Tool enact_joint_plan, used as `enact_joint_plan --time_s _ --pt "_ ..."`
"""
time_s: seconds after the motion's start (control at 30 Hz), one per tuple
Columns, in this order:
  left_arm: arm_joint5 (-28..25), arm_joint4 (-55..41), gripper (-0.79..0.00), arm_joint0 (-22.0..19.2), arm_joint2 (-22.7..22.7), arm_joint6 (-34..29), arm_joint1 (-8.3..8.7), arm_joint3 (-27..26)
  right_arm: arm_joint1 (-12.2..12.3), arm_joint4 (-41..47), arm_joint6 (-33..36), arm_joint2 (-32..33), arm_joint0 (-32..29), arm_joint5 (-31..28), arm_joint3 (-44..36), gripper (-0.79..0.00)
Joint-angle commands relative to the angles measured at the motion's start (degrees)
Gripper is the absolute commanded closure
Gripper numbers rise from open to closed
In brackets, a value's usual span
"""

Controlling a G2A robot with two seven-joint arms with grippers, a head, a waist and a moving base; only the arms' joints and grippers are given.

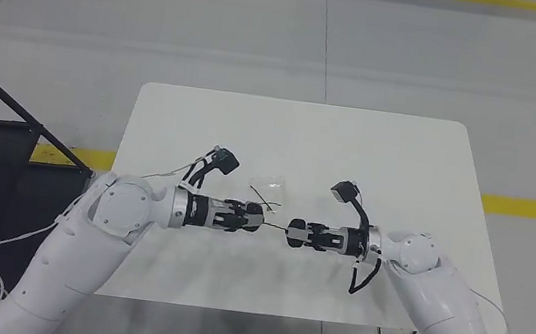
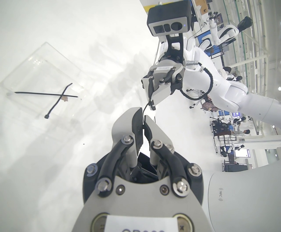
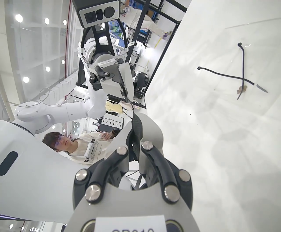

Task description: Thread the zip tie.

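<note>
Left gripper [image 2: 143, 120], right gripper [image 3: 134, 120] on zip tie [image 2: 145, 109]; tray [image 2: 47, 45] nearby

Bright, diffuse light from round ceiling lamps [image 3: 19, 18] washes the white worktop [image 1: 401, 153] nearly to glare; wrist views bow strongly toward their edges.

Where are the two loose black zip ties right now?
In the top view, the two loose black zip ties lie crossed in the clear plastic tray on the white table, just beyond where the left tool and right tool face each other.
</note>
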Motion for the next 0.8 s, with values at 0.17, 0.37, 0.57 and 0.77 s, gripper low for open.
enact_joint_plan --time_s 0.17,0.37,0.57,0.77 --pt "-0.5 -2.9 -0.785 1.7 -1.7 4.2 0.17 0.2 0.2 1.5 -0.8 0.7 -1.0 -0.8 -0.3 0.0" --pt "-1.9 -5.6 -0.785 5.0 -3.8 10.8 0.24 -0.2 0.3 2.9 -3.9 2.1 -2.5 -2.1 0.0 0.0" --pt "-1.8 -3.6 -0.785 9.6 -3.9 20.5 -0.01 -2.4 0.3 2.2 -7.2 3.1 -4.3 -1.9 -1.7 0.0" --pt "-1.2 -3.2 -0.785 10.4 -3.8 22.3 -0.1 -2.9 0.4 1.4 -7.8 3.6 -4.7 -1.6 -2.4 0.0"
